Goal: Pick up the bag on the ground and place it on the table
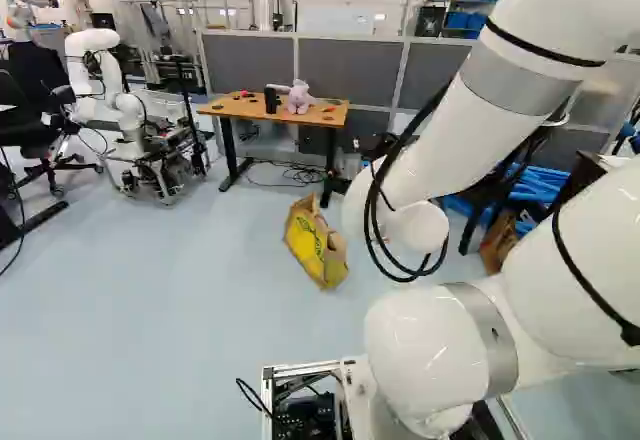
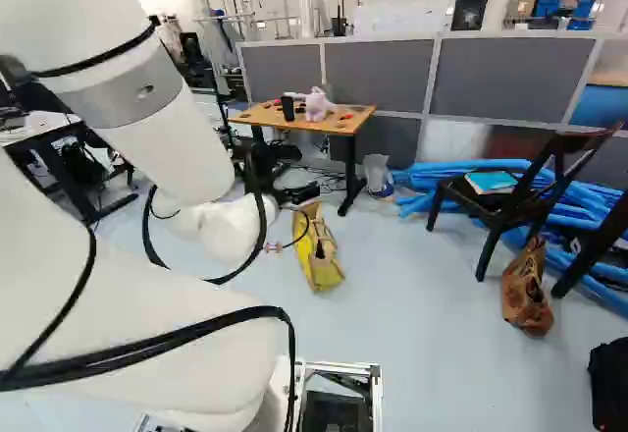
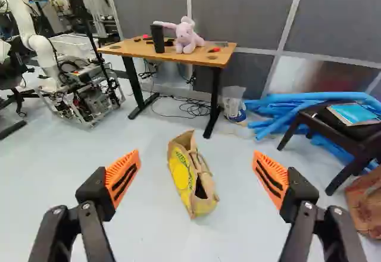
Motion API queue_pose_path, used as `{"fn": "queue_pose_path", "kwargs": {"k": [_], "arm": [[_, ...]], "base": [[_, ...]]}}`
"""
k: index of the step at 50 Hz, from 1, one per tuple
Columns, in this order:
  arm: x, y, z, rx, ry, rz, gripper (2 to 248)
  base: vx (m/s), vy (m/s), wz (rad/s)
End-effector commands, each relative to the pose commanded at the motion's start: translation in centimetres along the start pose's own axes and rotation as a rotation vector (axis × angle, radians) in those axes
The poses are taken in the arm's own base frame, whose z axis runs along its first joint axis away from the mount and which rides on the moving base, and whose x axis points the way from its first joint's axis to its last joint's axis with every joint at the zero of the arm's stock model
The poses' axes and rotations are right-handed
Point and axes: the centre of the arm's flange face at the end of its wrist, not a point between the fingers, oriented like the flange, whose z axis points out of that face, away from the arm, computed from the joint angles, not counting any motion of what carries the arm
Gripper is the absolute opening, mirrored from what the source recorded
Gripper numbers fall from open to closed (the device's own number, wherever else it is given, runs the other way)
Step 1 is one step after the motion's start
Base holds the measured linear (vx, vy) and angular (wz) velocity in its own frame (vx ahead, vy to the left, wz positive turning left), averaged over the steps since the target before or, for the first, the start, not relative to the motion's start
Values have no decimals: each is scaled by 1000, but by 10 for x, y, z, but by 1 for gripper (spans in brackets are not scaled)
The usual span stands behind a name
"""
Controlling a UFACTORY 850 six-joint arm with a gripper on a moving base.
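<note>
White and jointed, another robot (image 3: 41,59) stands far left, with a wooden-topped, black-legged table (image 3: 205,58) to its right at the far side, bearing a black cylinder (image 3: 158,39) and, to the right of that, a pink plush toy (image 3: 185,36). Near the middle, the black two-fingered claw (image 3: 196,152) is released, its orange pads (image 3: 122,175) spread wide with nothing between them. Brown paper with a yellow panel, the task's bag (image 3: 189,181) sits on the pale floor (image 3: 149,226), ahead of the claw and below it, on the near side of the table. Its long axis runs from far left to near right, mostly away from the arm, and the fingers stand to either side of that line, so a closing move should pinch across the narrow width. Reaching it likely calls for going forward and down; closing too high might catch only the limp rim or handles, and the paper could fold. Dark print marks the yellow panel. Farther right lie blue foam-like tubes (image 3: 280,110), then a dark chair (image 2: 510,196) bearing a blue-covered book (image 2: 491,182), with a crumpled brown sack (image 2: 527,290) on the floor near it.
</note>
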Motion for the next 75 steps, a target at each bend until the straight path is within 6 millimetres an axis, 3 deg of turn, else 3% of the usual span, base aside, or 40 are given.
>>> {"fn": "queue_pose_path", "kwargs": {"k": [26,75], "arm": [[0,0,0,0,0,0,247],[0,0,0,0,0,0,247]], "base": [[22,-4,-28],[140,1,-16]]}}
